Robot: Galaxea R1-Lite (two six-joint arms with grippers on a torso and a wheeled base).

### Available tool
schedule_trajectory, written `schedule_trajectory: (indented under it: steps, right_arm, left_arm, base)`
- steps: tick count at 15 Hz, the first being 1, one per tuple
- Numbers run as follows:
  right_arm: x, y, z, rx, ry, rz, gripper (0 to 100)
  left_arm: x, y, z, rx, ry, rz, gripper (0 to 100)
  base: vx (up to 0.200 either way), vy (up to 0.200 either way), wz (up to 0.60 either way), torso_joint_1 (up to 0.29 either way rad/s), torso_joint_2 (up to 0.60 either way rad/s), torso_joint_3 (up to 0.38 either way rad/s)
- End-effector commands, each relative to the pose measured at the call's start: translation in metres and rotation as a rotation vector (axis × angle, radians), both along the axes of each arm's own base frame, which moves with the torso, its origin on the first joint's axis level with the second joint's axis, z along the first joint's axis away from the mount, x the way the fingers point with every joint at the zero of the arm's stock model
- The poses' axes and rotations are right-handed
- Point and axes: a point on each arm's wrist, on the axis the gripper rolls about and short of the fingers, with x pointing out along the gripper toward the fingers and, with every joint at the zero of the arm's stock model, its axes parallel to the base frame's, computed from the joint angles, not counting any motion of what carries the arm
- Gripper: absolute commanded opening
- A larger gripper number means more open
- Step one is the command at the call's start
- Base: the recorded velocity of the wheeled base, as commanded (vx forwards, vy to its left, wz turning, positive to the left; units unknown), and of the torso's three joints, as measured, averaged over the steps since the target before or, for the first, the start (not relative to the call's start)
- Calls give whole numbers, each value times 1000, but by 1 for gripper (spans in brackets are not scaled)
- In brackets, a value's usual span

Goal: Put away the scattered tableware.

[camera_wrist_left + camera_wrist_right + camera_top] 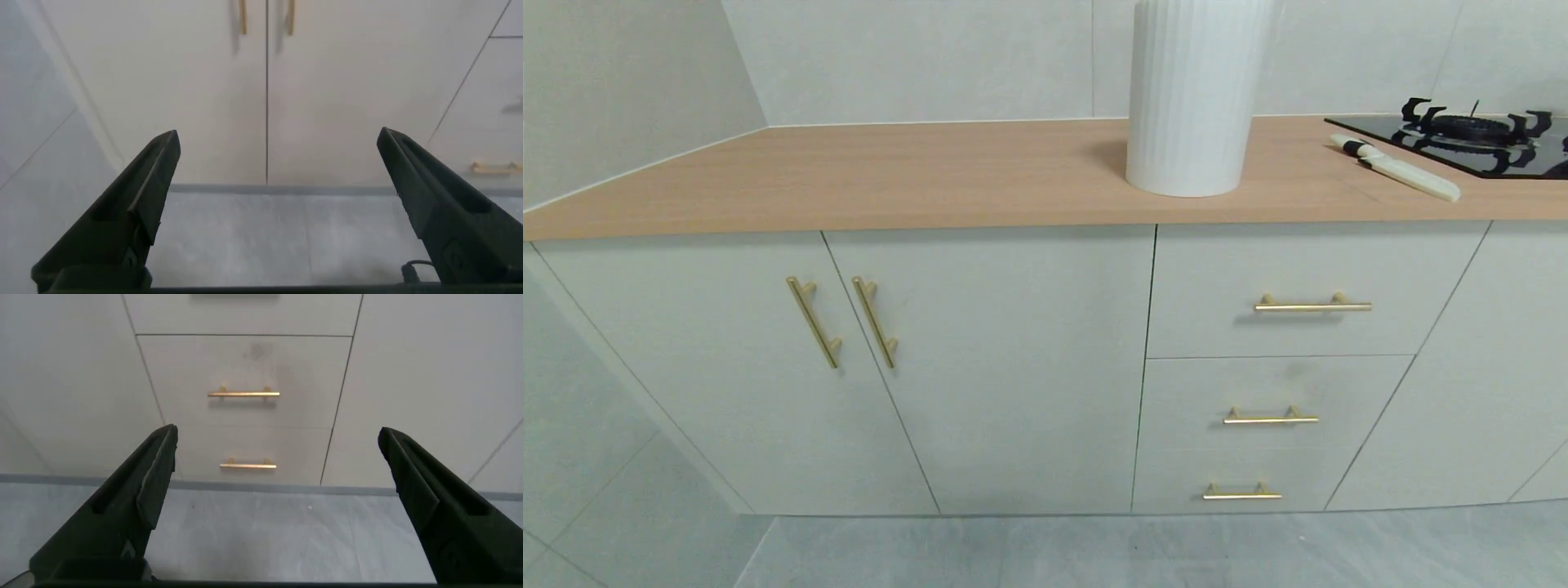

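A: Two things to check. First, the grippers?
B: Fingers wide apart on the left gripper (276, 137), holding nothing; floor (245, 237) and closed doors (351, 90) beyond. Same for the right gripper (276, 433): spread open, empty, facing closed drawers (245, 367).
A: And the tableware?
B: One knife (1395, 167), lying flat on the counter (890, 175), at 2 o'clock in the head view, just beside the near edge of the hob (1413, 135). Touching it or not, cannot tell.
A: Anything else up there?
B: A white ribbed jar (1188, 98), upright, at 9 o'clock from the knife, well apart.
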Motion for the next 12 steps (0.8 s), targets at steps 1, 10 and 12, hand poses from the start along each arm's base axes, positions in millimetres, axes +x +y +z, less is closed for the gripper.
schedule_trajectory:
  steps: [1, 10, 12]
  right_arm:
    - [0, 0, 0, 0, 3, 0, 100]
    - [0, 0, 0, 0, 3, 0, 100]
    - [0, 0, 0, 0, 3, 0, 100]
  left_arm:
    - [0, 0, 0, 0, 0, 0, 100]
    - [0, 0, 0, 0, 0, 0, 100]
    - [0, 0, 0, 0, 0, 0, 100]
  base:
    - [200, 0, 0, -2, 2, 2]
    - [133, 0, 0, 2, 1, 2]
    - [0, 0, 0, 0, 0, 0]
